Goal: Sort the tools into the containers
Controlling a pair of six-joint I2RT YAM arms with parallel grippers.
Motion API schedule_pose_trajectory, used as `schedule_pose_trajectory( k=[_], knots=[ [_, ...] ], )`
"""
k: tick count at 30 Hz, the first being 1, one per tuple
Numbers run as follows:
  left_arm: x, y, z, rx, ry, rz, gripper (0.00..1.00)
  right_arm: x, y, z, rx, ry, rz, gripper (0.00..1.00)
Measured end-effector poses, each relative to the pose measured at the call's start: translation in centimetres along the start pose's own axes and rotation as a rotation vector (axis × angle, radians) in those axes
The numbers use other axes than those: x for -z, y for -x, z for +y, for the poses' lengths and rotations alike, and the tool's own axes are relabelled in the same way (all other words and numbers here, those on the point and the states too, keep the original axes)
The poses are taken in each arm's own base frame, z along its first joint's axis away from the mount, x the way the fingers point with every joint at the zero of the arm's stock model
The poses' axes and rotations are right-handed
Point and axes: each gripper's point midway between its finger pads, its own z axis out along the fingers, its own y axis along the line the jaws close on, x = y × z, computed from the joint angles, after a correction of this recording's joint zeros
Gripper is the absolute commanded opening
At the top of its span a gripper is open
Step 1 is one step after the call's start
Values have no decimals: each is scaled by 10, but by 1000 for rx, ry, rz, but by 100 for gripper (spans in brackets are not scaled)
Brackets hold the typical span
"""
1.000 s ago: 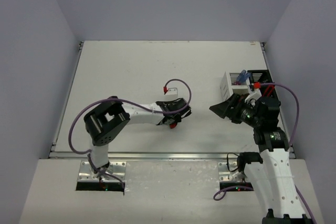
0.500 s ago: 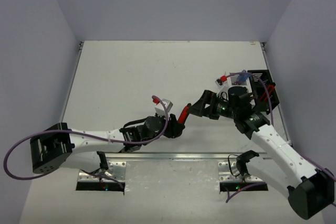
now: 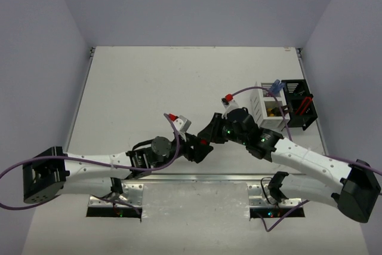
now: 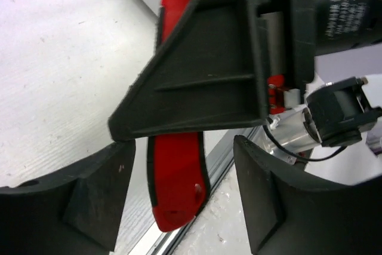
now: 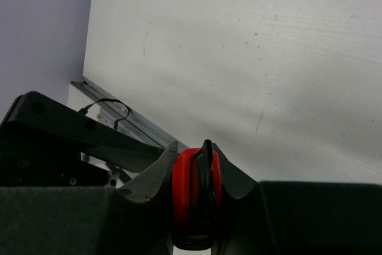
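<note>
The red-and-black-handled cutters [image 5: 196, 198] are pinched between the fingers of my right gripper [image 5: 197, 168], which is shut on their handles. In the top view both grippers meet near the table's front edge. My left gripper [image 3: 199, 149] is just left of the right gripper [image 3: 212, 134], and only a red spot of the cutters [image 3: 203, 141] shows between them. In the left wrist view the red handle [image 4: 176, 177] hangs between my left gripper's [image 4: 179, 204] open jaws, with a gap on each side. The white container [image 3: 261, 107] and black container [image 3: 296, 111] stand at the right.
A blue-handled tool [image 3: 276, 88] sticks out of the white container, with something yellow inside it. A red-handled tool [image 3: 305, 104] leans in the black container. A metal rail [image 3: 197, 177] runs along the table's front edge, close under the grippers. Purple cables loop over both arms.
The right arm swung left from the containers to meet the left gripper and shut on the cutters. The left arm stretched right and forward, and its jaws came off the handle.
</note>
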Motion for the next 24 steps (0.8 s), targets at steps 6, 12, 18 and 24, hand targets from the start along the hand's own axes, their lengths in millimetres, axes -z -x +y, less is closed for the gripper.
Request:
schedule_pose_trajectory(
  k=[6, 12, 18, 24],
  knots=[
    [-1, 31, 8, 13, 222, 32, 100, 20, 43, -9, 110, -134, -122, 0],
    [26, 78, 126, 126, 655, 3, 100, 115, 170, -33, 163, -334, -546, 0],
    [85, 96, 199, 189, 993, 65, 100, 184, 245, -91, 245, -709, -702, 0],
    [114, 155, 162, 125, 931, -12, 100, 205, 268, -173, 242, -1018, -653, 0]
  ],
)
